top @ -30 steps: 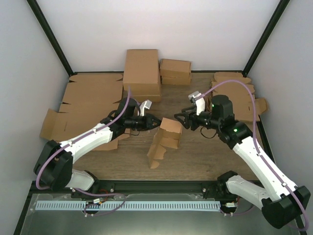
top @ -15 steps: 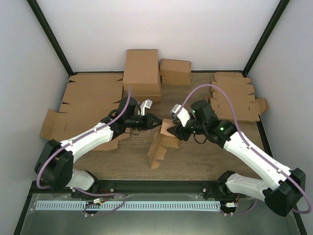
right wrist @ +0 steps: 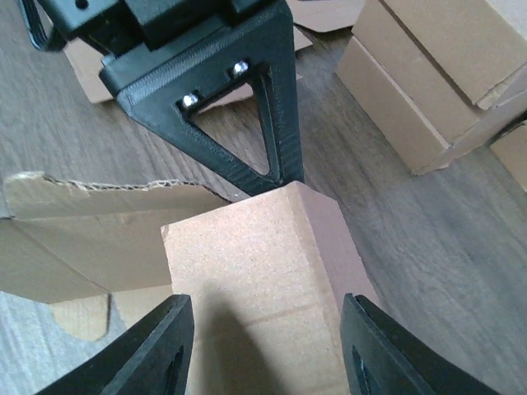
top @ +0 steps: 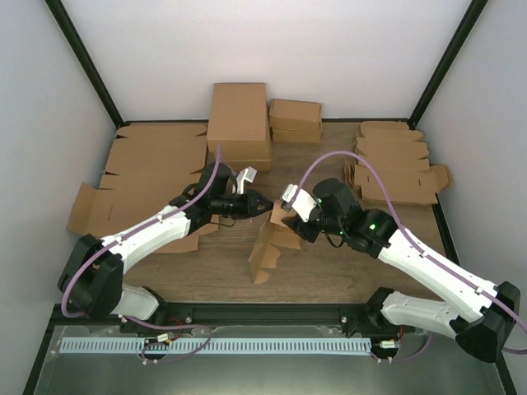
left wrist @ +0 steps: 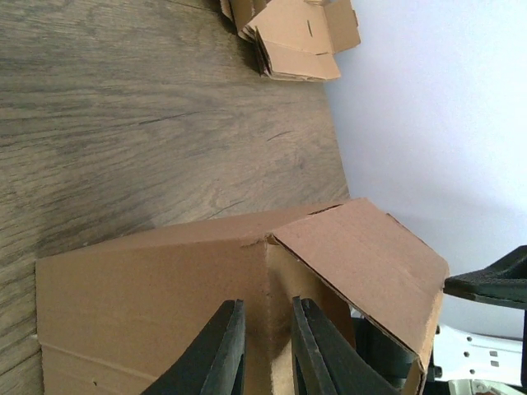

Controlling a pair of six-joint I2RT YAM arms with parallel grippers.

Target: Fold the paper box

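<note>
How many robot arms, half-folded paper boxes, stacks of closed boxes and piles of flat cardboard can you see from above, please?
Robot arms: 2, left arm and right arm
Half-folded paper box: 1
Stacks of closed boxes: 2, large stack and small stack
Piles of flat cardboard: 2, left pile and right pile
Total: 7

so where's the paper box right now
Top view, middle of the table: the paper box stands between the left gripper, pinching its wall, and the right gripper, open around its top flap.
</note>
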